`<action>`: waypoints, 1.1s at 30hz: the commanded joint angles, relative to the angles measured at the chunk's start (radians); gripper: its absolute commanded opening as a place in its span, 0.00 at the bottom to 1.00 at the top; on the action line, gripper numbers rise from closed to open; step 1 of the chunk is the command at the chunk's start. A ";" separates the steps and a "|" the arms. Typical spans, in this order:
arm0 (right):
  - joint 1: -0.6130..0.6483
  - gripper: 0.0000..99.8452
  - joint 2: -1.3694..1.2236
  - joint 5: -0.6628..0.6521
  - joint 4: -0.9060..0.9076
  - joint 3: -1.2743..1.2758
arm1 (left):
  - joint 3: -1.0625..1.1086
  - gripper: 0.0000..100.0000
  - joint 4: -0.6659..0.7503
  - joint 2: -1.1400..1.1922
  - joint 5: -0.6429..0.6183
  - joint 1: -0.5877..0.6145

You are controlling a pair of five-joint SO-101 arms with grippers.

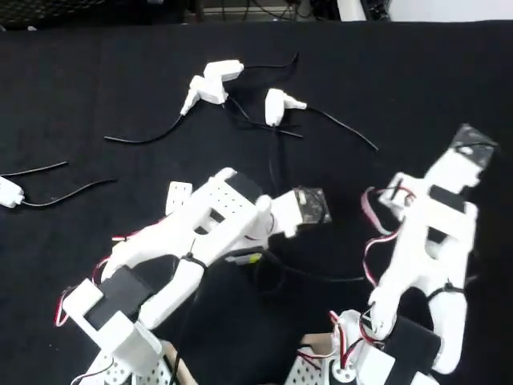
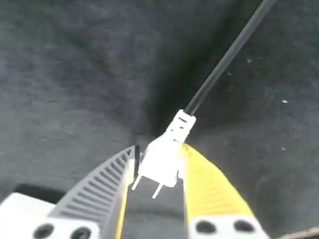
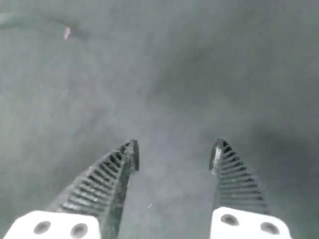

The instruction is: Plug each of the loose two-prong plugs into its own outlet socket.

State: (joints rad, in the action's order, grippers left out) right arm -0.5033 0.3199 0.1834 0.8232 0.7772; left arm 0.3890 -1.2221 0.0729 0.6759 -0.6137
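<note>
My left gripper (image 2: 160, 148) is shut on a white two-prong plug (image 2: 163, 162) just above the black cloth. The plug's prongs point back toward the wrist and its black cord (image 2: 224, 59) runs away over the cloth. In the high view this gripper (image 1: 309, 207) sits mid-table. My right gripper (image 3: 174, 149) is open with nothing between its fingers, and hangs over bare cloth at the right (image 1: 473, 144). A small white outlet block (image 1: 178, 196) lies beside the left arm. Two joined white pieces (image 1: 212, 82) and another white plug (image 1: 276, 104) lie farther back.
One more white plug (image 1: 10, 192) with a black cord lies at the table's left edge. Loose black cords (image 1: 144, 138) cross the far middle of the cloth. The left arm's body (image 1: 184, 241) covers the near left.
</note>
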 commanded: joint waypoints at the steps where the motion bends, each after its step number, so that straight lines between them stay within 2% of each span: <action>1: -0.064 0.23 0.028 0.003 0.054 -0.114 | -0.002 0.03 -0.002 0.003 -0.006 0.012; 5: -0.098 0.23 0.028 0.003 0.150 -0.194 | -0.013 0.03 0.011 0.003 -0.011 0.039; 8: -0.110 0.23 0.028 0.000 0.221 -0.245 | -0.021 0.03 0.109 -0.009 -0.034 0.094; 10: -0.110 0.23 0.028 -0.046 0.275 -0.278 | -0.047 0.03 0.181 -0.037 -0.123 0.139; 15: -0.126 0.23 0.028 -0.161 0.348 -0.360 | -0.091 0.03 0.338 -0.201 -0.439 0.223; 20: -0.123 0.23 0.030 -0.181 0.359 -0.364 | 0.024 0.03 0.496 -0.465 -0.647 0.257; 22: -0.086 0.21 0.030 -0.183 0.376 -0.354 | 0.119 0.03 0.585 -0.592 -0.706 0.257; 28: 0.117 0.04 0.030 -0.262 0.377 -0.282 | 0.484 0.03 0.905 -0.988 -0.861 0.268; 33: 0.302 0.03 0.028 -0.339 0.368 -0.226 | 0.699 0.03 1.045 -1.227 -1.002 0.390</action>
State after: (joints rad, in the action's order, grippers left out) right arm -0.3437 0.3199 -0.1082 1.1976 0.5301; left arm 0.9689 -0.2938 -0.9613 -0.2110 -0.3069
